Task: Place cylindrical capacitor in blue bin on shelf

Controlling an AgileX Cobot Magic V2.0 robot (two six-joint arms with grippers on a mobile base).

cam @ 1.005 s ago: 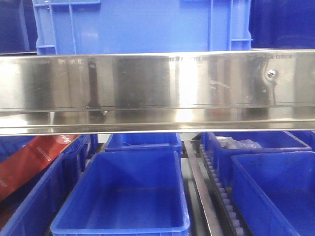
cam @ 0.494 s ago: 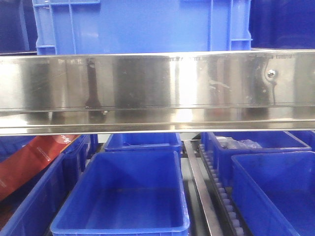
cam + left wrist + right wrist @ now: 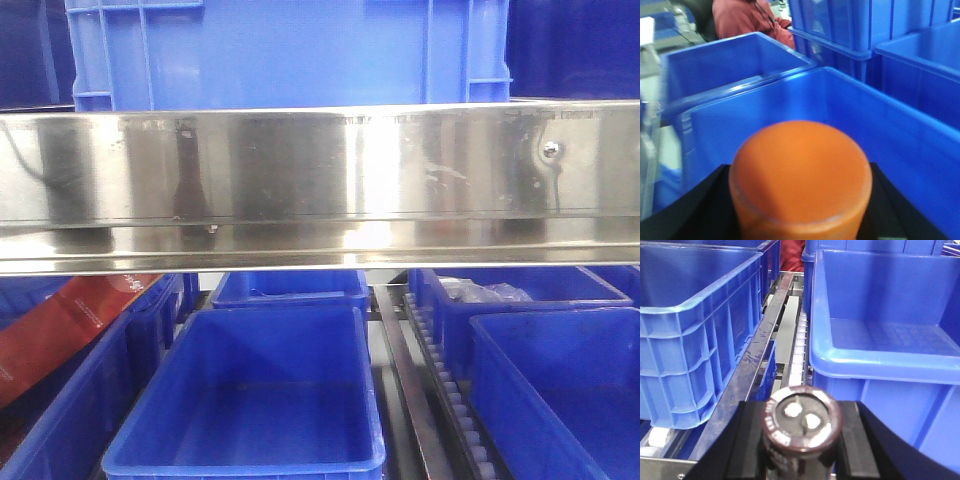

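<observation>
Cylindrical capacitor (image 3: 802, 422) is the tiniest thing here, so the big stuff first. Biggest is the shelf (image 3: 320, 180), its shiny steel front rail running right across the front view, with a large blue crate (image 3: 290, 50) on the tier above it. Under the rail sits an open blue bin (image 3: 250, 400), with a roller track (image 3: 455, 400) to its right and a red package (image 3: 60, 330) leaning at the left. Left gripper (image 3: 800, 192) has its black fingers pressed against both sides of an orange cylinder (image 3: 800, 170), held up in front of more blue bins. Right gripper (image 3: 802, 442) is clamped on the capacitor, fingers tight on either side, silvery end facing the wrist camera. It's outside every bin, held in front of the rollers that run between two blue bins, touching neither
</observation>
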